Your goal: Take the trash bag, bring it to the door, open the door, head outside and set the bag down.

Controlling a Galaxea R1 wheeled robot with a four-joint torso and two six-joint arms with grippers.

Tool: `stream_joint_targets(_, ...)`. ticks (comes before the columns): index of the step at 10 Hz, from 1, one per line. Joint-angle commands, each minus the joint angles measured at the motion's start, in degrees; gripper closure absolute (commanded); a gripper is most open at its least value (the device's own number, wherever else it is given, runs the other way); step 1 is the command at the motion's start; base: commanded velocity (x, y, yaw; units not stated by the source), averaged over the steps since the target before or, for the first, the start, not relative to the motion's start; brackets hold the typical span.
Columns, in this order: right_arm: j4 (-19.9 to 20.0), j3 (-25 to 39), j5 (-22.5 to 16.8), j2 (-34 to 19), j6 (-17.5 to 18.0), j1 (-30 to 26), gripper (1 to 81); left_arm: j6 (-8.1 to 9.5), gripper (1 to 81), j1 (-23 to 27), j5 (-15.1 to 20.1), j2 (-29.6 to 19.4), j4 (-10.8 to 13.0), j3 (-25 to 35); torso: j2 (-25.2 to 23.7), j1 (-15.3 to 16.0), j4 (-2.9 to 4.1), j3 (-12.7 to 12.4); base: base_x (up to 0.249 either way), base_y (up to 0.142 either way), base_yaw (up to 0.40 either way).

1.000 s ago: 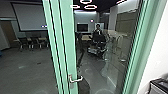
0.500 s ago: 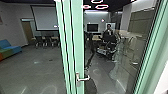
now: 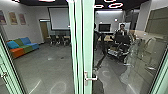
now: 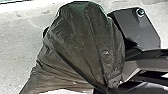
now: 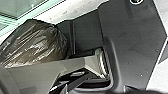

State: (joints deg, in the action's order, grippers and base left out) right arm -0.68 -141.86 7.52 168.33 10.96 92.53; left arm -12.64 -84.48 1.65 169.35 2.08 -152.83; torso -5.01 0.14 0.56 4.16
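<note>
The left gripper (image 4: 111,85) is holding the creased plastic trash bag (image 4: 82,42) by its gathered neck; the right gripper's state I cannot tell. The right wrist view is catching the bag's shiny bulge, the head view a metal lever handle (image 3: 92,79), green door frame (image 3: 88,37) and blocky sofa (image 3: 23,47).

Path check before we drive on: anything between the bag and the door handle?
Nothing visible. In the head view the handle and green frame are unobstructed, and the right wrist view shows only pale floor between bag and green framing. Sofa and person appear farther off.
</note>
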Motion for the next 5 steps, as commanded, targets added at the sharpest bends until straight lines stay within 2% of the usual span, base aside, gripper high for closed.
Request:
stream_joint_targets(1,-0.6,0.3,-2.7,0.1,-0.2,-2.5,1.0,-0.28,81.1,3.5,3.1,0.1,0.6,-0.9,0.0,0.0,0.00,0.0,0.000,0.000,0.250)
stream_joint_targets(5,-0.6,-0.1,-2.7,0.3,-0.2,-2.6,1.0,-0.28,81.1,3.5,3.1,0.2,0.5,-1.2,0.0,0.0,0.00,0.0,0.000,0.000,0.155)
